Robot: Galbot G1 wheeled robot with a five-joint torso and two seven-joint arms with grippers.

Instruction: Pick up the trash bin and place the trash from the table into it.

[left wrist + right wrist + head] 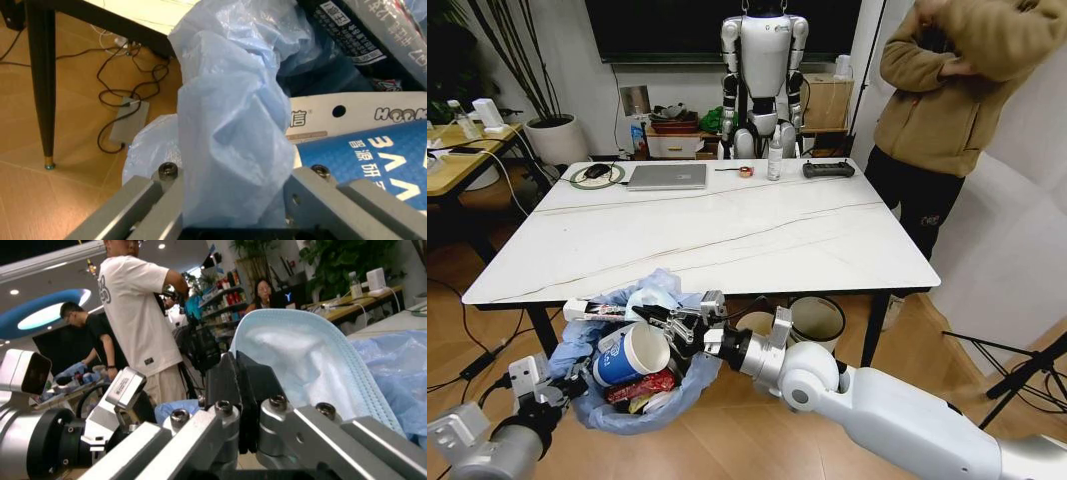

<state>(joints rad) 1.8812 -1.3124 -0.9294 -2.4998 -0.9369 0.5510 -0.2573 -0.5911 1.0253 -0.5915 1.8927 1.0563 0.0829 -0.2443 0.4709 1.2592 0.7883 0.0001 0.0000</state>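
Below the table's near edge, left gripper (567, 385) is clamped on the blue liner of the trash bin (602, 415), holding it off the floor. Inside: blue-and-white cup (630, 354), crushed red can (641, 385). Right gripper (670, 318), over the bin mouth, pinches a pale-blue face mask (313, 355). Beyond, table (727, 235) carries a laptop (667, 176) at its far edge.

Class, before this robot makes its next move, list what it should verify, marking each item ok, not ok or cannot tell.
1. Left end effector is clamped on the trash bin by its bag: ok.
2. Right end effector is shut on the face mask: ok.
3. Right end effector is over the bin's opening: ok.
4. Room left beside the paper cup and red can: cannot tell.
5. Laptop stays on the table, well away from both arms: ok.
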